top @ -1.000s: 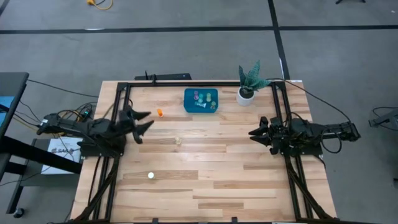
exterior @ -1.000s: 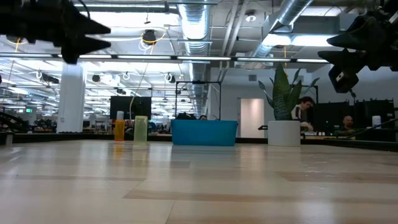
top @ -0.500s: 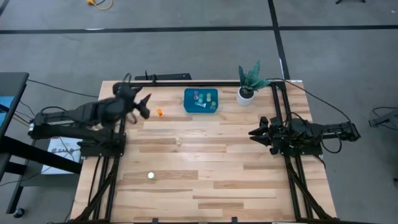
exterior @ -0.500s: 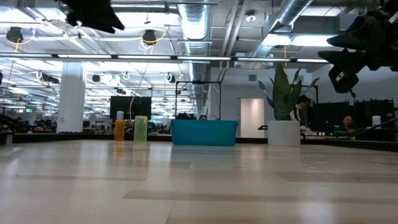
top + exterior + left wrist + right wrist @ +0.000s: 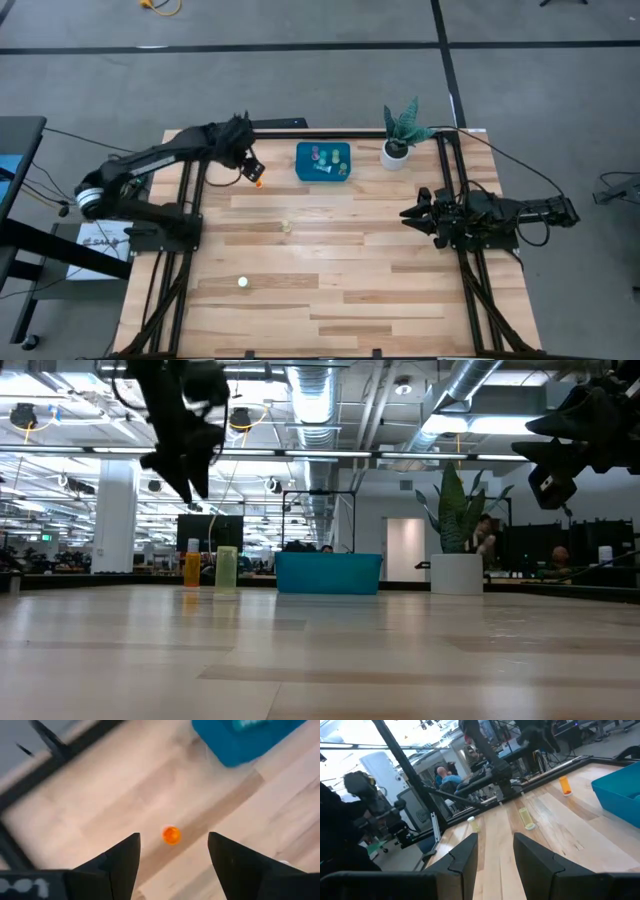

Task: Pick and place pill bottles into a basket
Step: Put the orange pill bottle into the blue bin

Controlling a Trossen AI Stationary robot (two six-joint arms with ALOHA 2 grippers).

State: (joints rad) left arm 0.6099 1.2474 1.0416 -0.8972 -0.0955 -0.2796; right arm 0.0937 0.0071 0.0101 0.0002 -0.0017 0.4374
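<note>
Both jaws stand apart and hold nothing. On the left gripper the fingers are spread wide and point down at the table, raised above it near the far edge; the left wrist view looks straight down between them onto the round top of the orange bottle. That bottle stands upright, long axis vertical, just left of the basket and apart from it. In the low view it shows as a standing orange cylinder beside a pale yellow bottle, also upright, with the left gripper hanging above them.

From overhead the pale yellow bottle stands near the middle of the table, well apart from the basket. A whitish bottle stands closer to the near edge, also showing only its round top. Several small bottles already lie in the basket; which way they point is too small to tell.

At the far right corner, a potted plant stands just beside the basket. Over the table's right side, the right gripper waits, its fingers slightly parted and aimed toward the left.
</note>
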